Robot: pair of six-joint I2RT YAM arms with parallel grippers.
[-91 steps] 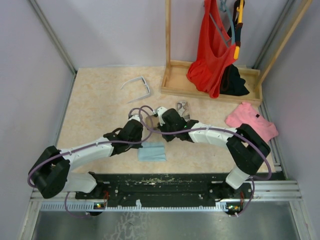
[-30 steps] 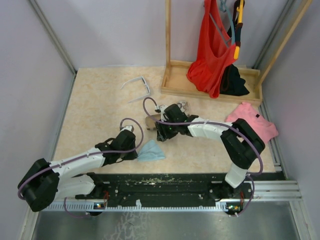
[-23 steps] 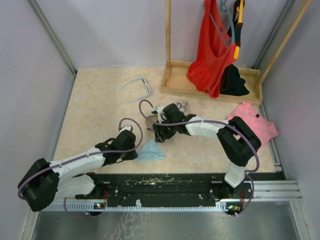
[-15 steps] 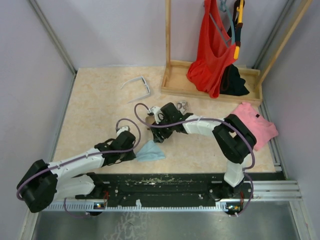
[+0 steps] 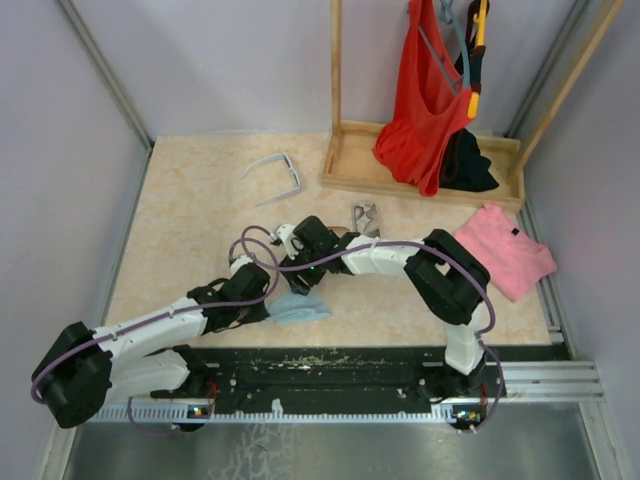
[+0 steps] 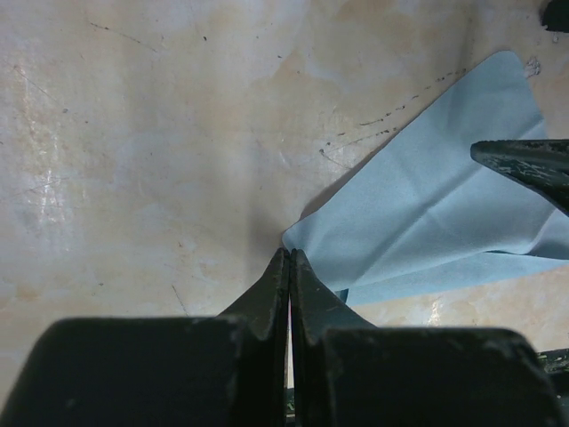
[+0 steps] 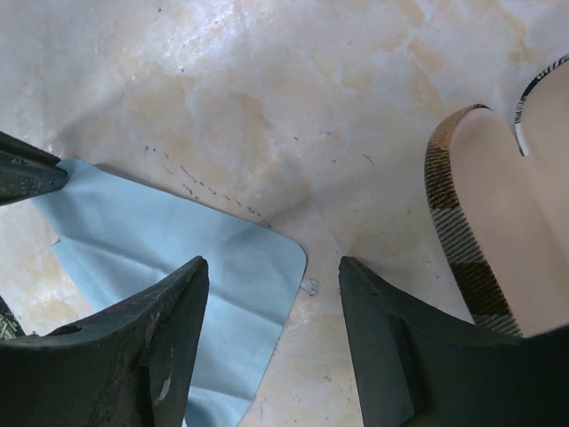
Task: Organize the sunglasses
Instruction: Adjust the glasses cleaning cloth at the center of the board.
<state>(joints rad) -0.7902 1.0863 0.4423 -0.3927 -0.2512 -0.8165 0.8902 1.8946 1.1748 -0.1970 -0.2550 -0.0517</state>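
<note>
My left end effector (image 6: 290,258) is pinched shut on a corner of the light blue cloth (image 6: 427,213). My right end effector (image 7: 271,267) hangs with jaws spread over another corner, beside the open brown-plaid case (image 7: 453,222). The white-framed sunglasses (image 5: 275,172) lie far back on the counter (image 5: 190,220), well apart from both end effectors, and the dark wire sunglasses (image 5: 365,217) sit just behind the right arm.

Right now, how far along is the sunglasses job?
Nothing looks done: the white sunglasses and the wire-frame sunglasses lie loose on the table. In hand: the left gripper pinches a corner of the blue cloth, the right gripper open above it. Left: both pairs.
</note>
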